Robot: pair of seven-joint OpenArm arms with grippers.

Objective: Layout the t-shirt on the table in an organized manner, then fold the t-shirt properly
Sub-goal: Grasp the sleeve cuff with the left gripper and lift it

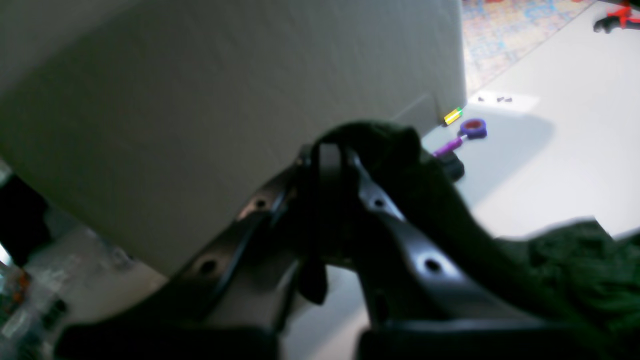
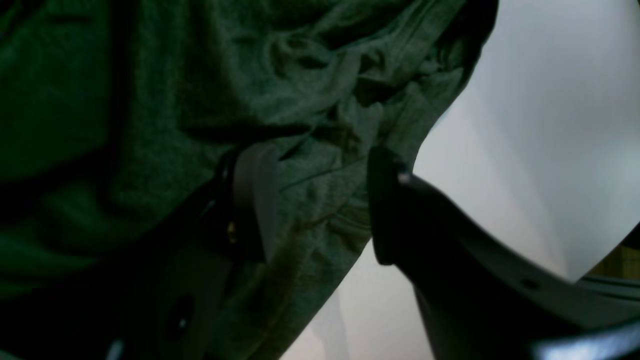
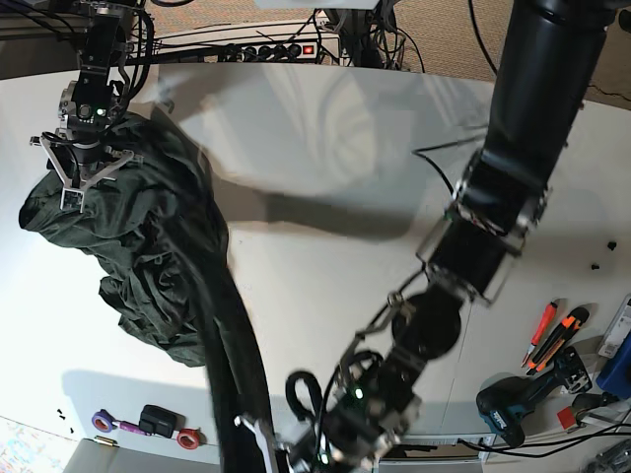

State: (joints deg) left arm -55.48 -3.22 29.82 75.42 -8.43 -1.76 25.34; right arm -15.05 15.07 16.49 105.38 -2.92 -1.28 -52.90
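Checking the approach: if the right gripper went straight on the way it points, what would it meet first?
The t-shirt. The right gripper is open, and crumpled green cloth fills the gap between its fingers and lies just beyond the tips. Depth is unclear, but nothing else shows in between; the table lies off to one side.

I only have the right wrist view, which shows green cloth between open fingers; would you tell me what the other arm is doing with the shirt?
Observer: The left end effector is shut on a bunch of the t-shirt, near the front edge of the table.
Operator: Is the rest of the shirt spread flat?
Observer: No, most of it lies in a crumpled pile, and a stretched band of cloth runs from the pile to that grip.
Operator: Where is my end effector relative to the pile?
Observer: The right end effector hangs open over the pile's far end, the end away from the left arm.
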